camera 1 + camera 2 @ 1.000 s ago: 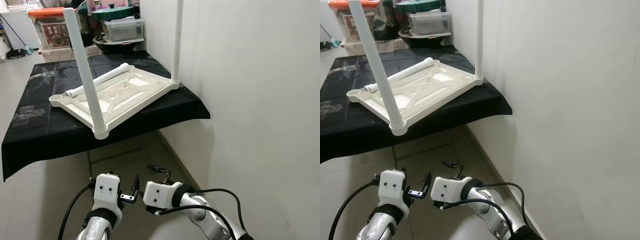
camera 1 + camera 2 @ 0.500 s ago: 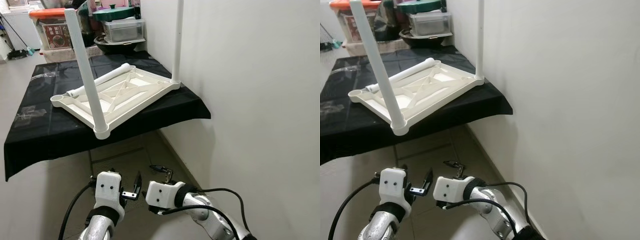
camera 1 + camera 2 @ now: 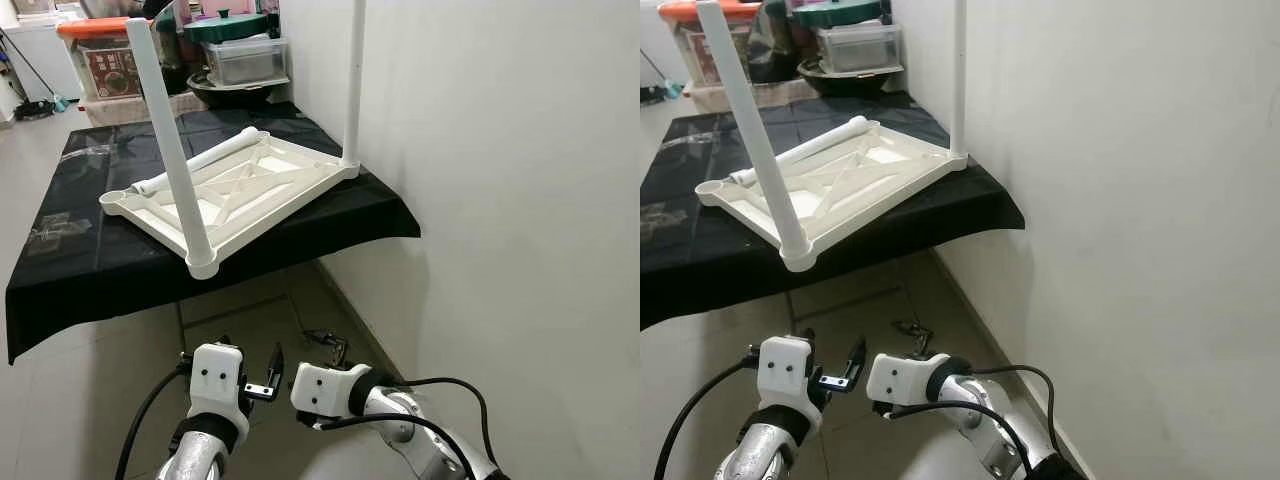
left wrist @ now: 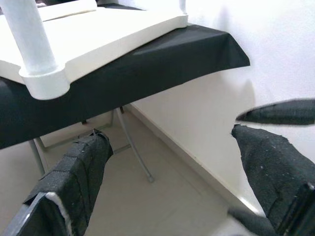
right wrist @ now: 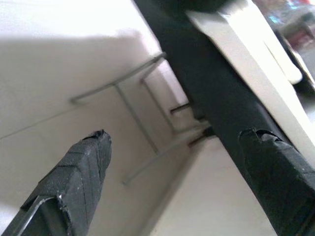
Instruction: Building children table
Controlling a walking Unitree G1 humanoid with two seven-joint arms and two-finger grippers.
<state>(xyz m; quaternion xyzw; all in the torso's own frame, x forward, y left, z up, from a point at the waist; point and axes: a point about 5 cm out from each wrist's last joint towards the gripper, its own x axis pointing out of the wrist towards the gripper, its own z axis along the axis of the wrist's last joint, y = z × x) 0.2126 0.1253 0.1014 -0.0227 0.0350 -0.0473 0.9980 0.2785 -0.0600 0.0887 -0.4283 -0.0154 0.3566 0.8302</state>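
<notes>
The white children's table top (image 3: 262, 185) lies upside down on a black-clothed table (image 3: 90, 260). Two white legs stand upright in its corners: one at the near corner (image 3: 170, 150) and one by the wall (image 3: 353, 80). A third leg (image 3: 205, 160) lies loose across the far side of the top, and the left corner socket (image 3: 115, 197) is empty. My left gripper (image 3: 240, 365) and right gripper (image 3: 328, 345) hang just above table height, in front of the table edge. Both are open with nothing between their fingers, as the left wrist view (image 4: 172, 162) and right wrist view (image 5: 182, 167) show.
A white wall (image 3: 500, 200) runs close along the right. Storage boxes (image 3: 105, 65) and lidded containers (image 3: 245, 55) stand behind the table. Thin metal table legs (image 4: 130, 142) reach the tiled floor (image 3: 60, 400) under the cloth.
The picture has wobbled slightly. Both grippers stay just above table height and open, with the right one shifted a touch. Nothing was taken hold of.
</notes>
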